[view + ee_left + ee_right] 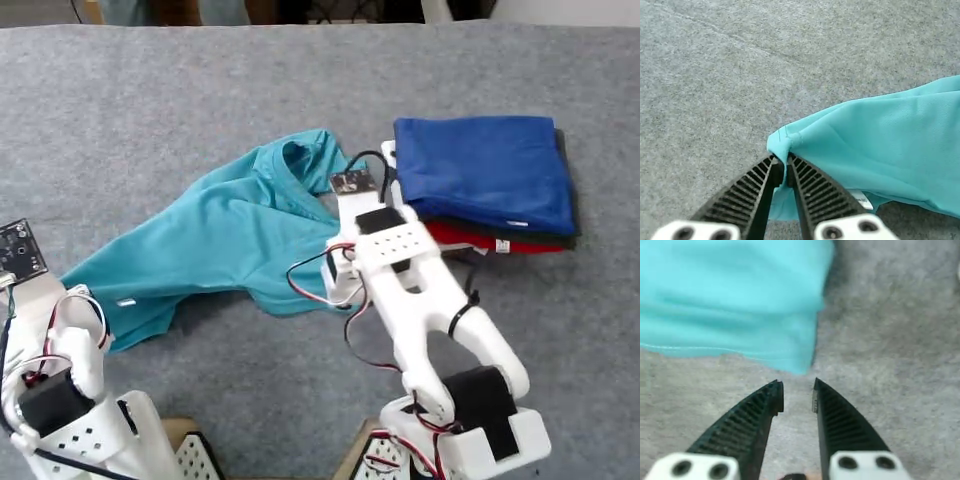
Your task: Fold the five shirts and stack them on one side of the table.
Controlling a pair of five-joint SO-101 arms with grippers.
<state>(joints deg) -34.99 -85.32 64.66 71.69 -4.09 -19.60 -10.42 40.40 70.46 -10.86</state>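
Note:
A teal shirt (230,235) lies crumpled and spread across the middle of the grey table, its collar toward the far side. My left gripper (782,162) is shut on the shirt's left corner (782,142), raised above the table. My right gripper (796,385) stands open just off the teal shirt's (735,295) hem, with nothing between its fingers. The right arm (400,260) reaches over the shirt's right edge. At the right sits a stack of folded shirts with a blue one (480,170) on top and a red one (480,240) underneath.
The grey felt table (150,90) stretches bare along the far side and the left. The left arm's base (60,410) and the right arm's base (480,420) stand at the near edge. Loose cables (310,280) hang off the right arm over the shirt.

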